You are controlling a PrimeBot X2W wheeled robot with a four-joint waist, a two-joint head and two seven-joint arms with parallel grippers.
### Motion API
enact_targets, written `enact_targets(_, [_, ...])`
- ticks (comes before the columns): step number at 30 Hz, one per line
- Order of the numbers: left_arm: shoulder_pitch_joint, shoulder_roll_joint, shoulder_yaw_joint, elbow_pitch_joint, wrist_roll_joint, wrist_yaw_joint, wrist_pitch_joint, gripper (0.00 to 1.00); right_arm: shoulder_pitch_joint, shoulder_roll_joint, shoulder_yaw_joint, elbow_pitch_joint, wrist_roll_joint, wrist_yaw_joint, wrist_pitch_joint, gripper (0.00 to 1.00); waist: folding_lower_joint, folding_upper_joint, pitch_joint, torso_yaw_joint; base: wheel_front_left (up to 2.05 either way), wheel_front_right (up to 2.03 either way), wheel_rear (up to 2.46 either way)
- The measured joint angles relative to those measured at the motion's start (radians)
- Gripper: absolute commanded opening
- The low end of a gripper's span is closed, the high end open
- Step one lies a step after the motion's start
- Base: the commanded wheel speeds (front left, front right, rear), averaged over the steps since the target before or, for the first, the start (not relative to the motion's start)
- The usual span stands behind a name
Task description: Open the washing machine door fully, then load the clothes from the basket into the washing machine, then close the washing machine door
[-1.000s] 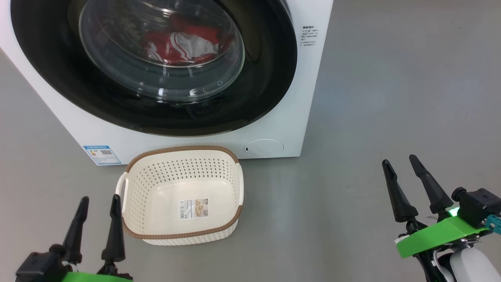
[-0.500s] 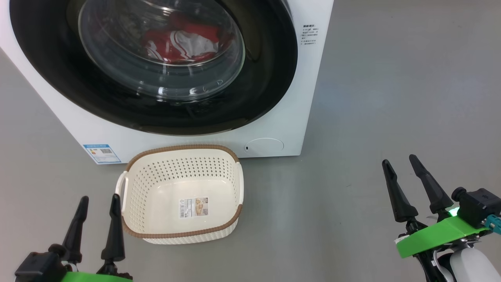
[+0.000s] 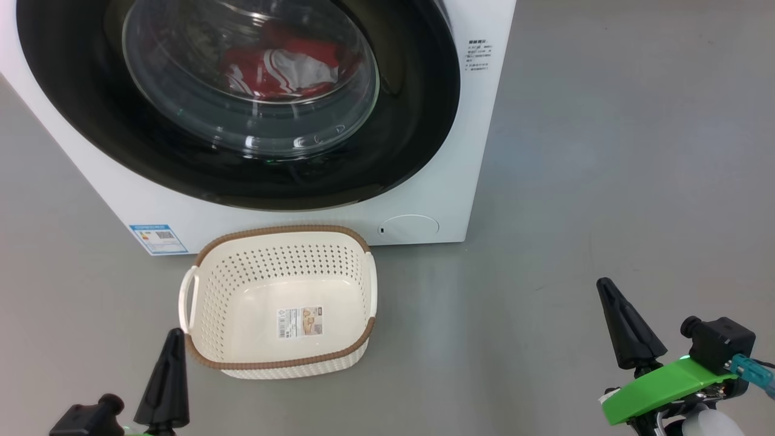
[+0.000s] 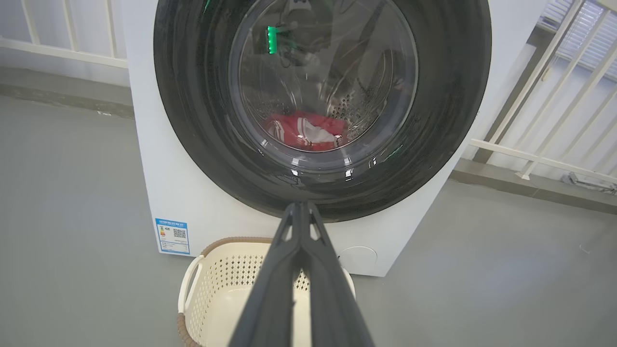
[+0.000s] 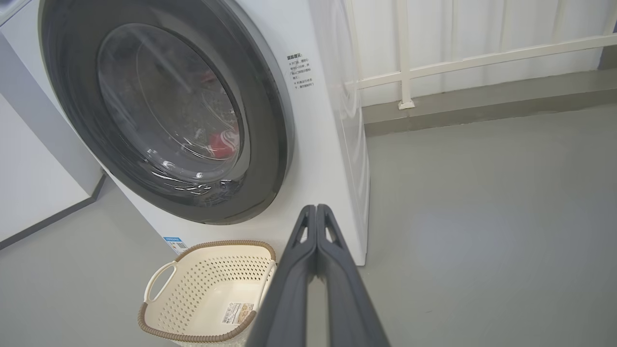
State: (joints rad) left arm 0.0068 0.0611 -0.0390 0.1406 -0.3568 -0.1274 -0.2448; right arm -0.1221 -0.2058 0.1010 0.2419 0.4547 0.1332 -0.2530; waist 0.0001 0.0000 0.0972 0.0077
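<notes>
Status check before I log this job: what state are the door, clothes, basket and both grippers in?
washing machine door: closed.
clothes: inside the washing machine, behind the door glass.
basket: upright on the floor, empty except for a paper label.
left gripper: shut, holding nothing.
right gripper: shut, holding nothing.

Grey floor (image 3: 605, 151), white railing (image 5: 403, 48)
</notes>
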Motion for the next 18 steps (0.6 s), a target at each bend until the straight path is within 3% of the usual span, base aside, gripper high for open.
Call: enact_targets(18, [0.000, 0.002, 0.002, 0.020, -0.193, 0.000, 0.043, 0.00, 0.000, 0.016, -0.021, 0.002, 0.179, 0.000, 0.049, 0.00, 0.0002, 0.0000, -0.015, -0.001, 0.00, 0.00, 0.00])
